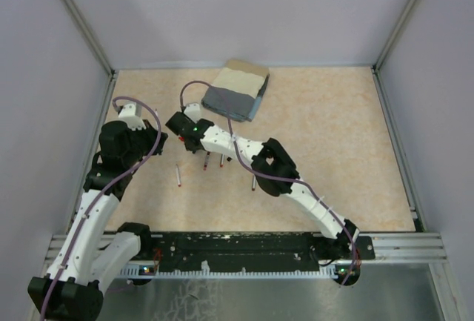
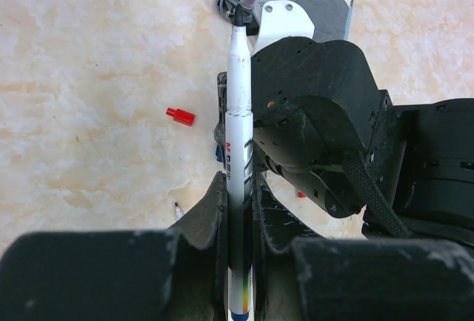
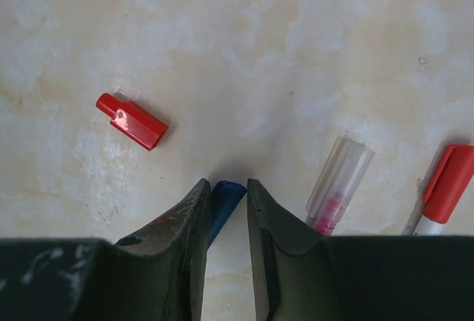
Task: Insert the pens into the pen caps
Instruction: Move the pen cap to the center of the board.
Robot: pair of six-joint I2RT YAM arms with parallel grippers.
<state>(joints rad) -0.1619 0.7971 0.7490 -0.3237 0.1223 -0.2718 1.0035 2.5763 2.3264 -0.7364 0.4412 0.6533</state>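
Grips a white pen [image 2: 238,106] tight in the left tool [image 2: 238,184], far end close to the right arm [image 2: 311,113]. Closes around a blue cap [image 3: 224,201] with the right tool [image 3: 226,183], close to the surface [image 3: 296,39]. Shows a red cap [image 3: 133,121] lying loose to the left. Shows a clear cap [image 3: 341,180] and a red-capped pen [image 3: 443,191] lying to the right.

the pale beige marbled table [image 1: 333,136] carries a folded grey-and-beige cloth [image 1: 235,89] near its far edge. near the middle lies a lone pen [image 1: 179,176]. a loose red cap [image 3: 133,121] rests well apart from a clear-capped pen [image 3: 339,184] and a red-capped pen [image 3: 443,187], which lie side by side.
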